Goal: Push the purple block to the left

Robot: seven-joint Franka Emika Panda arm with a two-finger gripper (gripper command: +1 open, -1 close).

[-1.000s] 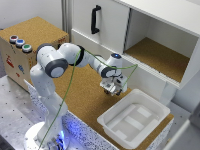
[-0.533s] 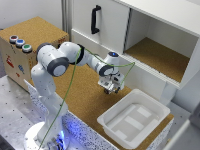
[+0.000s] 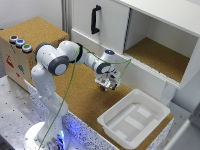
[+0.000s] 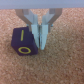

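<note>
Purple block (image 4: 23,42) sits on the cork worktop (image 4: 60,65), hard against one side of the fingers (image 4: 44,37); fingers pressed together, gripping nothing; in the exterior view the gripper (image 3: 106,87) likely hides the block; pushing sideways through that contact looks right.

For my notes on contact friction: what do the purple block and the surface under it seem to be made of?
Purple block: probably painted wood or plastic, with smooth, flat faces and yellow markings. Surface: looks like cork board, brown, speckled and grainy, with a matte finish.
</note>
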